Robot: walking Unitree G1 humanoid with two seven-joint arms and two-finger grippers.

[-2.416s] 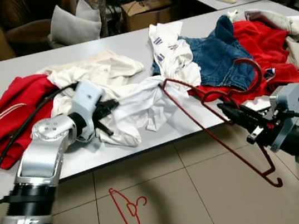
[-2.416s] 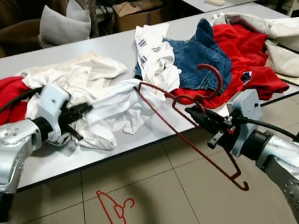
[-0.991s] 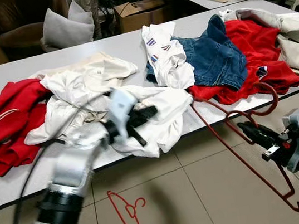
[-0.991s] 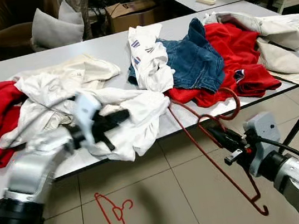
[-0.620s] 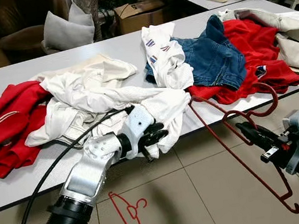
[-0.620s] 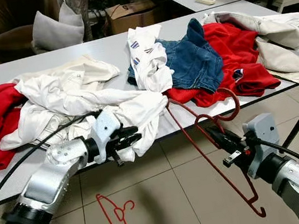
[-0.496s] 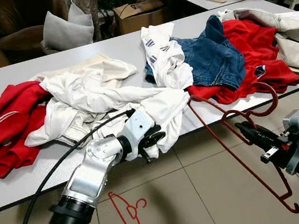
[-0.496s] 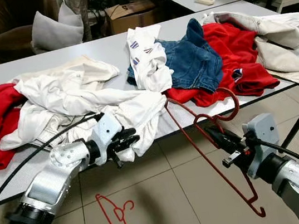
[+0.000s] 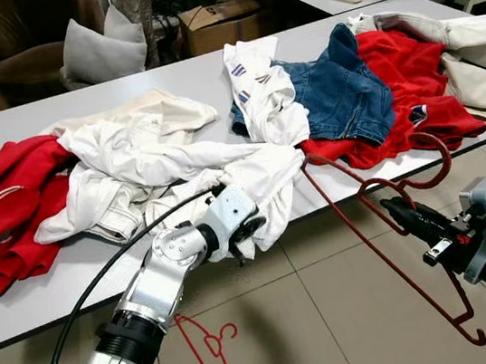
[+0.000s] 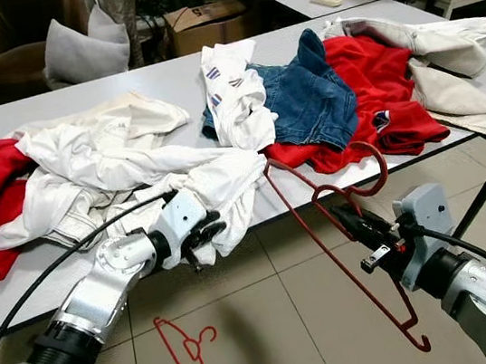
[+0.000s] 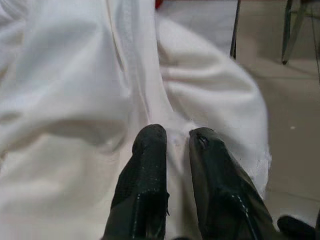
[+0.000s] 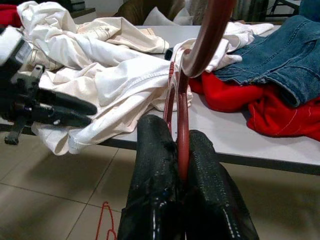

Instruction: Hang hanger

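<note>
The right tool (image 12: 179, 150) is clamped tight on the neck of a red hanger (image 9: 389, 242), holding it tilted off the near edge of the worktop (image 9: 210, 82), hook up beside the red garment (image 9: 413, 92) and jeans (image 9: 349, 93). The left tool (image 11: 172, 137) pinches a fold of the white garment (image 9: 251, 176) drooping over the near worktop edge, fingers (image 11: 150, 150) nearly together; the cloth probably sits between them. A second red hanger (image 9: 208, 343) lies on the floor (image 9: 335, 306).

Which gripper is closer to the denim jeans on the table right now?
Right. The right gripper holds the red hanger just off the table edge below the denim jeans; the left gripper pinches the white garment further left.
</note>
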